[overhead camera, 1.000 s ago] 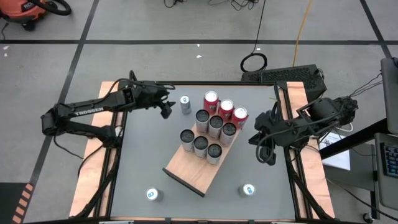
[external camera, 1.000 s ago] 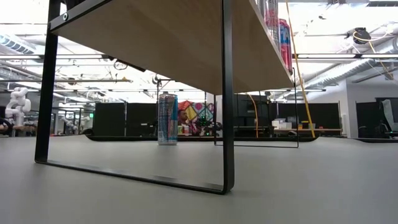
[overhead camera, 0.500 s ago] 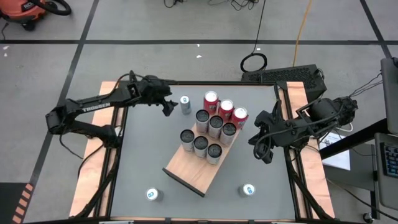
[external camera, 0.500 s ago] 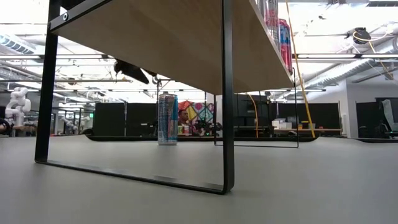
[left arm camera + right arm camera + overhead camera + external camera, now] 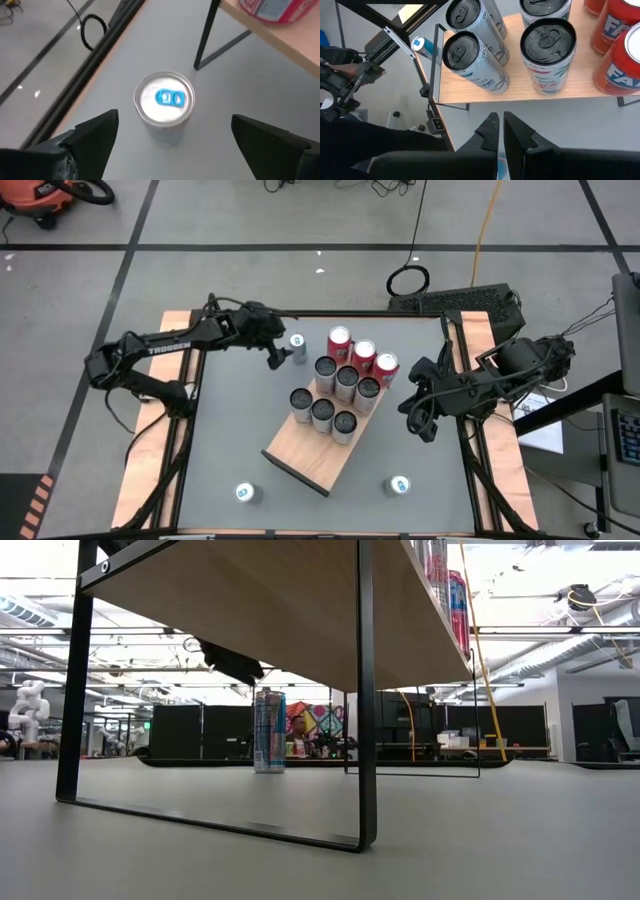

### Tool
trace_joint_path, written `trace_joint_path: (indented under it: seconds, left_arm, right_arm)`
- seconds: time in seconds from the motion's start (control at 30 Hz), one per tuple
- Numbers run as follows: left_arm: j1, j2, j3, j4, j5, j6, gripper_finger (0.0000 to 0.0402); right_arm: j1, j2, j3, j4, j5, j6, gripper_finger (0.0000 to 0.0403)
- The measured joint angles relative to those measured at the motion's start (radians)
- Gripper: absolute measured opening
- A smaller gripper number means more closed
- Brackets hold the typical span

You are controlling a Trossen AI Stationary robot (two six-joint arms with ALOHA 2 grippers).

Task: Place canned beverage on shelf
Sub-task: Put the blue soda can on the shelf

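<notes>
A silver can with a blue tab stands upright on the grey table, by the far edge and just left of the shelf. My left gripper is open, slanting down at this can from the table's left, one finger on each side of it and apart from it. In the low view the gripper hangs above and left of the can. My right gripper is shut and held high off the shelf's right side.
The wooden shelf carries three red cans and several grey cans at its far end; its near end is bare. Two more cans stand on the table near the front edge.
My left gripper has moved toward the table's right and down, closing in on the blue-tabbed can; in the low view it has come into sight above and left of the can. The can has kept its place.
</notes>
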Motion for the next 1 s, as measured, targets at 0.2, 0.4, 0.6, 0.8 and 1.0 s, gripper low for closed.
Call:
trace_joint_path:
  seconds: [0.2,0.4,0.6,0.8,1.0]
  left_arm:
    - [0.002,0.033,0.000,0.052,0.022,0.007,0.0387]
    - [0.001,0.094,0.000,0.054,0.019,0.002,0.0386]
    - [0.001,0.139,0.000,0.083,0.010,0.007,0.0386]
    - [-0.005,0.161,0.000,0.100,0.028,0.001,0.0386]
    - [-0.013,0.160,0.000,0.160,0.029,0.001,0.0385]
  right_arm:
    - [0.000,0.002,0.000,0.006,0.005,0.000,0.0000]
    - [0.000,0.005,0.000,0.006,0.006,-0.007,0.0000]
    - [0.000,0.005,0.000,0.006,0.053,-0.010,0.0000]
    - [0.000,0.005,0.000,0.006,0.053,-0.010,0.0000]
    - [0.000,0.005,0.000,0.006,0.053,-0.039,0.0000]
